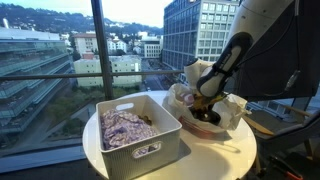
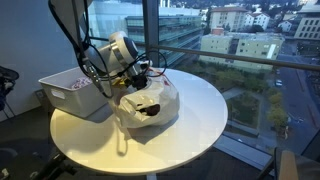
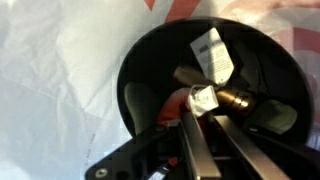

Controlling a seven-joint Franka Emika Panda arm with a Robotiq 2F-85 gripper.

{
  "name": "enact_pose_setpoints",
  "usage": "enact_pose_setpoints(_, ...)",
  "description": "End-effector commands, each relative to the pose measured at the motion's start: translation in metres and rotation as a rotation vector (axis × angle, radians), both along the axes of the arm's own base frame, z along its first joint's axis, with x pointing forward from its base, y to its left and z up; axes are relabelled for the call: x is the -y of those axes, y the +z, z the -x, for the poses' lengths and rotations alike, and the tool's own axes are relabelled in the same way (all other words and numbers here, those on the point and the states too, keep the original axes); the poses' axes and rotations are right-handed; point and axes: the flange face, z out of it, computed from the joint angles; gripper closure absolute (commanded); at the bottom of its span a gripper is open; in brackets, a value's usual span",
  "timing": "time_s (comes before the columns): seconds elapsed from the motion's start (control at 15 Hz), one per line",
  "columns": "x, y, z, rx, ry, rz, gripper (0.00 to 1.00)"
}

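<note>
Tall windows (image 1: pixel 60 50) run behind a round white table (image 1: pixel 232 152), with city blocks and streets far below the glass. On the table, a black bowl (image 1: pixel 205 118) sits wrapped in a crumpled white plastic bag (image 1: pixel 236 106), whose folds rise around the bowl's rim in both exterior views. Beside the bowl on the same tabletop stands a white bin (image 1: pixel 140 152), an open rectangular tub with a heap of mauve, cloth-like stuff in it; bin and bag stand near each other, though I cannot tell whether they touch. The robot's arm (image 1: pixel 232 55) bends down over the bowl, and the gripper (image 3: pixel 203 108) reaches into the bowl's mouth. In the wrist view its two dark fingers (image 3: pixel 190 135) come up from the bottom edge, drawn nearly together, and their tips are closing on a small pale piece (image 3: pixel 203 96) lying near the middle of the bowl. Just beside that piece, also inside the bowl, lies a brass-coloured cylinder (image 3: pixel 236 98); an orange piece (image 3: pixel 174 101) shows on its other side, partly hidden by a finger. A white tag (image 3: pixel 212 52) with dark print lies further up the bowl's floor, apart from the fingertips.
</note>
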Motion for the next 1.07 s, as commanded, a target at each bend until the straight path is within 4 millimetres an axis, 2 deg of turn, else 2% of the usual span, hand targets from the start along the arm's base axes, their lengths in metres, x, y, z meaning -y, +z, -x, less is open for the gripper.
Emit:
enact_pose_setpoints(0.0, -0.028, 0.073, 0.012, -0.059, 0.039, 0.016, 1.00)
enact_pose_setpoints(0.13, -0.050, 0.110, 0.014, -0.083, 0.110, -0.059, 0.98)
enact_pose_setpoints(0.47, -0.114, 0.228, 0.021, 0.019, 0.338, -0.068, 0.98)
enact_pose_setpoints(0.8, -0.192, 0.340, 0.033, 0.060, 0.641, -0.098, 0.98)
enact_pose_setpoints(0.87, -0.207, 0.356, 0.034, 0.045, 0.699, -0.124, 0.98)
enact_pose_setpoints(1.0, -0.230, 0.370, 0.030, 0.018, 0.796, -0.184, 0.98)
